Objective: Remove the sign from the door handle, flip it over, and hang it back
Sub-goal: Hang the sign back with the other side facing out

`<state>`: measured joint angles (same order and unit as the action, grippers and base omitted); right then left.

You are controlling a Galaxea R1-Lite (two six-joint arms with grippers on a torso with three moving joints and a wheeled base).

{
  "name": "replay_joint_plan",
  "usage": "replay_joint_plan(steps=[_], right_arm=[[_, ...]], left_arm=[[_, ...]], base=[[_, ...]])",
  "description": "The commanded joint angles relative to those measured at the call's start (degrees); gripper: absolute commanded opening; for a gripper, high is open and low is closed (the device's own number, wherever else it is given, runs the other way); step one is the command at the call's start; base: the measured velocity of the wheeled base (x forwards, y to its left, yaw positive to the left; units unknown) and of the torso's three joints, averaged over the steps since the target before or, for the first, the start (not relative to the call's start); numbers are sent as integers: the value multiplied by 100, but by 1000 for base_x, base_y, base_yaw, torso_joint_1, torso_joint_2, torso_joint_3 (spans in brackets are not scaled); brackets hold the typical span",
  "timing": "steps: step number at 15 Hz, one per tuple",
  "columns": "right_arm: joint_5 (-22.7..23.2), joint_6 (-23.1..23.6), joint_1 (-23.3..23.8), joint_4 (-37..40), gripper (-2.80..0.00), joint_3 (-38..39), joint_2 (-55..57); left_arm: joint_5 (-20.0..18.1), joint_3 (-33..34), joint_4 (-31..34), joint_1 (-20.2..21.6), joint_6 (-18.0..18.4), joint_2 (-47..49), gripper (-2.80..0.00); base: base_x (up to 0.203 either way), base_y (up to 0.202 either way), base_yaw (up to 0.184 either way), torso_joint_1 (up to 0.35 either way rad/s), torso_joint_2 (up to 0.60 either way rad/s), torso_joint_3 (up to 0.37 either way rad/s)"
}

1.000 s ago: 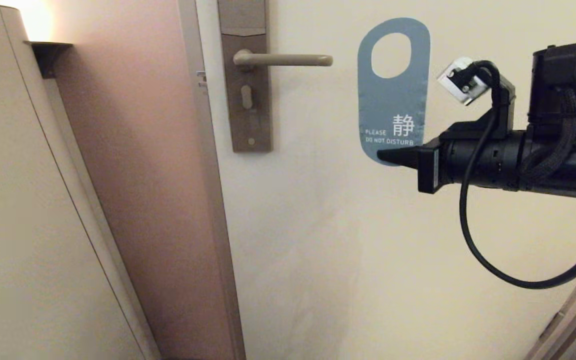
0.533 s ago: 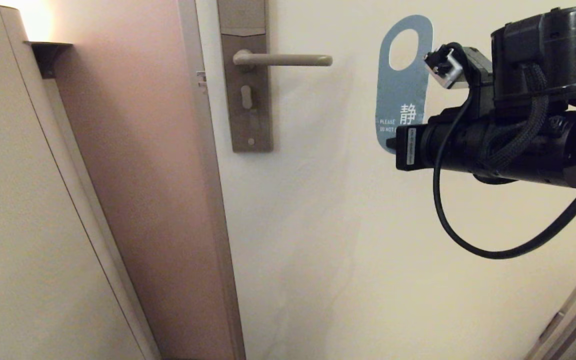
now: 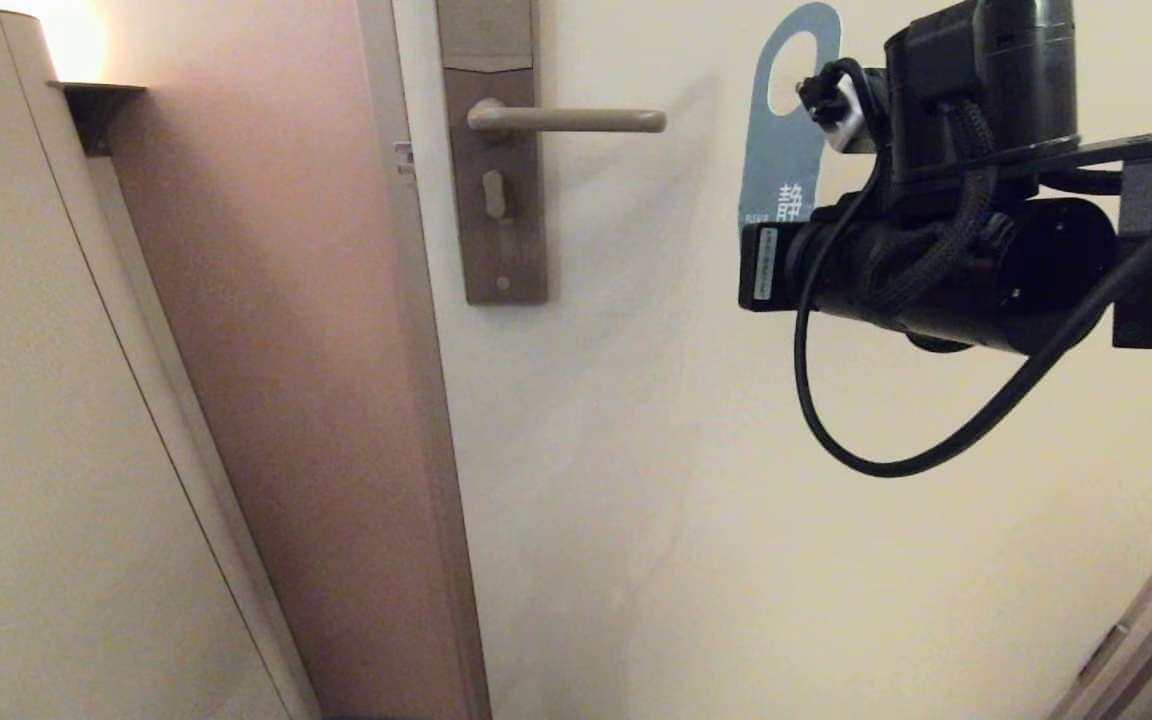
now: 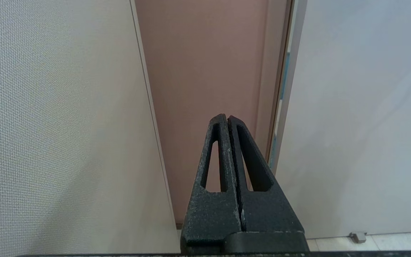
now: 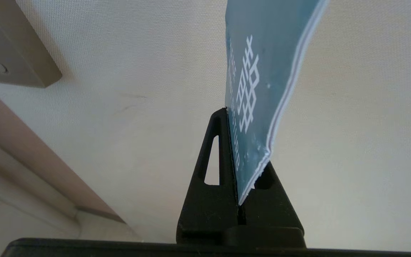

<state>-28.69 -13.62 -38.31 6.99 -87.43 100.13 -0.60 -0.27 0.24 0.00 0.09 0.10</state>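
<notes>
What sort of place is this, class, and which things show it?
Probably a hotel room doorway: a blue do-not-disturb sign, a door handle on a tall lock plate, and a wall lamp.

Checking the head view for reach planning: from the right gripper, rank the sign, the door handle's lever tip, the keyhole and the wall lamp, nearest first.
1. The sign: clamped in the right gripper, right of the handle.
2. The lever tip of the door handle: pointing toward the sign.
3. The keyhole: on the backplate, below the lever's pivot.
4. The wall lamp: far left.
</notes>
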Motion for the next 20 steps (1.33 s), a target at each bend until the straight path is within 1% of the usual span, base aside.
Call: replay_joint_plan(steps=[1, 5, 12, 20], right_arm=[[-94, -34, -58, -2, -280, -91, 183], [-385, -79, -221, -4, -280, -248, 295], [-535, -88, -575, -16, -280, -231, 344], [-622, -123, -816, -215, -280, -257, 540]], left_arm=[[-1, 0, 2, 0, -1, -1, -280], [-1, 0, 2, 0, -1, -1, -280], [-1, 0, 2, 0, -1, -1, -280], [-1, 0, 2, 0, -1, -1, -280]], base=[[0, 0, 0, 0, 0, 0], [0, 0, 0, 0, 0, 0], [0, 0, 0, 0, 0, 0], [0, 0, 0, 0, 0, 0]])
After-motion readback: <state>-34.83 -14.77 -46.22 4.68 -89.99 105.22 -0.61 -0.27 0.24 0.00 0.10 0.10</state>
